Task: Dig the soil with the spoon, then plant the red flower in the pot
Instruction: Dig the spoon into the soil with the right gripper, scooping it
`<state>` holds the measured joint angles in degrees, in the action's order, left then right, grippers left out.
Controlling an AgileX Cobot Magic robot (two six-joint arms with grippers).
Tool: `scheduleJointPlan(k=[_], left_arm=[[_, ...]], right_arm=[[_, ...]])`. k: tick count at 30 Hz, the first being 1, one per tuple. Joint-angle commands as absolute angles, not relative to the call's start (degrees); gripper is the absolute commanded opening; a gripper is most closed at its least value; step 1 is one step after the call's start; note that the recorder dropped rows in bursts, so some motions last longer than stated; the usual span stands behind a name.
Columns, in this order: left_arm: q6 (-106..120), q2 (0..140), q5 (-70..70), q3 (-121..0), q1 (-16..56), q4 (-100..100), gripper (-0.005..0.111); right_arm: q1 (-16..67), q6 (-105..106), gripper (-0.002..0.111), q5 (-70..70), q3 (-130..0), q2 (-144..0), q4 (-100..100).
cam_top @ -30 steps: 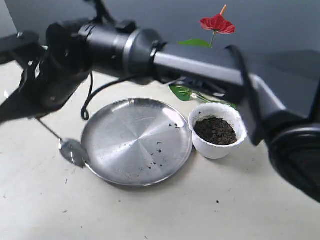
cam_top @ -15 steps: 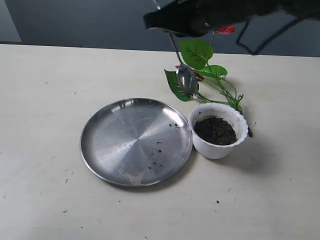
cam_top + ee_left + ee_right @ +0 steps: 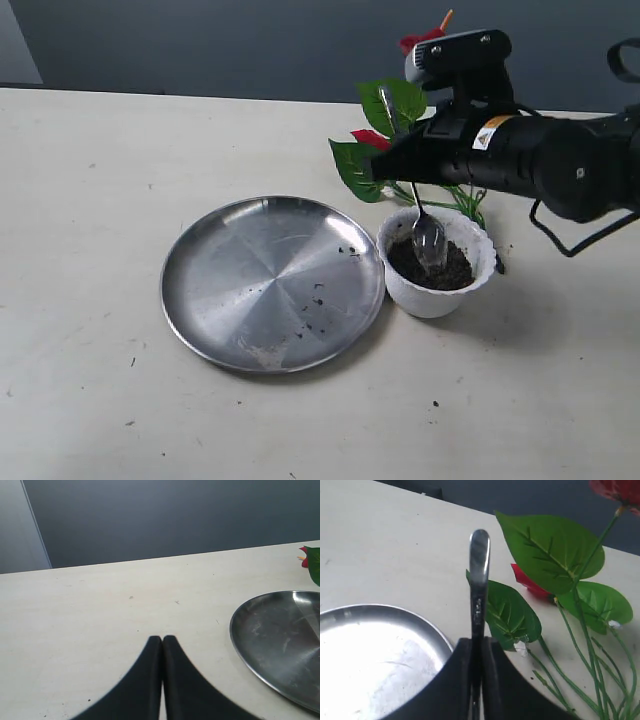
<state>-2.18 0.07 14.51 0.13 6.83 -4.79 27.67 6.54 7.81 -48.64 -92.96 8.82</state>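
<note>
My right gripper (image 3: pixel 404 170) is shut on the spoon's (image 3: pixel 428 243) thin handle just above the pot (image 3: pixel 432 300). The spoon hangs steeply, its bowl down in the dark soil (image 3: pixel 455 270) inside the white scalloped pot. In the right wrist view the handle end (image 3: pixel 479 562) sticks up from between the closed fingers of my right gripper (image 3: pixel 476 642). Behind the pot lies the red flower (image 3: pixel 398 102), its green leaves (image 3: pixel 551 550) and a red bloom (image 3: pixel 530 584) showing. My left gripper (image 3: pixel 162 639) is shut on nothing, above bare table left of the plate.
A large round steel plate (image 3: pixel 270 282) with a few soil crumbs lies directly left of the pot, also in the left wrist view (image 3: pixel 280 635) and the right wrist view (image 3: pixel 370 655). The flower's thin stems (image 3: pixel 580 680) trail across the table behind the pot.
The right arm carried the spoon from the plate's left edge, over the flower's leaves, and down until its bowl sits in the pot's soil.
</note>
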Motion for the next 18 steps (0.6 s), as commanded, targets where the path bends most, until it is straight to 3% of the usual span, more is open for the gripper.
scheduleJointPlan(k=[1,18], left_arm=[[-2.43,0.00,13.72,0.00,7.14,-4.82,0.001],[-2.43,0.00,13.72,0.00,7.14,-4.82,0.001]], right_arm=[[27.38,7.06,-0.001,13.60,-47.07,-95.64,8.07],[27.38,10.71,-0.001,21.15,-47.07,-96.72,8.07]])
